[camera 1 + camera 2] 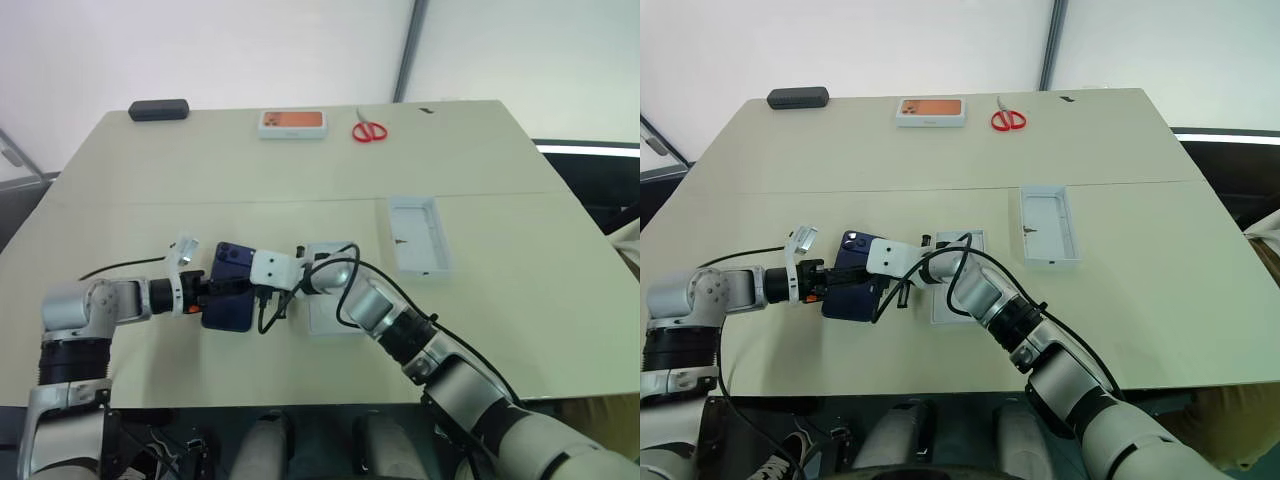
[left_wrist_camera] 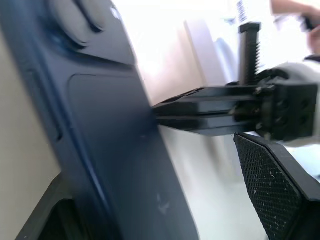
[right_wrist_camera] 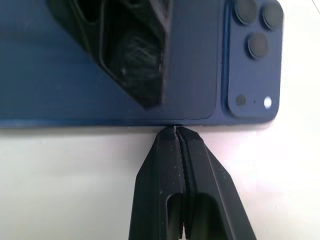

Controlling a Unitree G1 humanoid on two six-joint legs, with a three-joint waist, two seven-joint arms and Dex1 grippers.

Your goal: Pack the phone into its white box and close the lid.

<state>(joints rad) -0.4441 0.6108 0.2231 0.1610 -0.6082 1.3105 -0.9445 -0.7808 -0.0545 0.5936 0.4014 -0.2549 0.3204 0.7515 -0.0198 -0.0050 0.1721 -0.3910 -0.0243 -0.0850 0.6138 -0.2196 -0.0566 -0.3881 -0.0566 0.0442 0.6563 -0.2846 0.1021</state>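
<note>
Phone (image 1: 229, 287) back up, long axis fore-aft, cameras far; left hand (image 1: 212, 288) apart astride it, right hand (image 3: 176, 131) together.

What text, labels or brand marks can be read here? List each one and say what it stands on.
No text can be read anywhere.
Orange-printed white box at the table's far edge: its print is too small to read.
Slim dark navy-blue phone: glossy back with camera lenses, no legible mark.
Red-handled scissors, black rectangular case, shallow white cardboard tray: no lettering visible.
</note>
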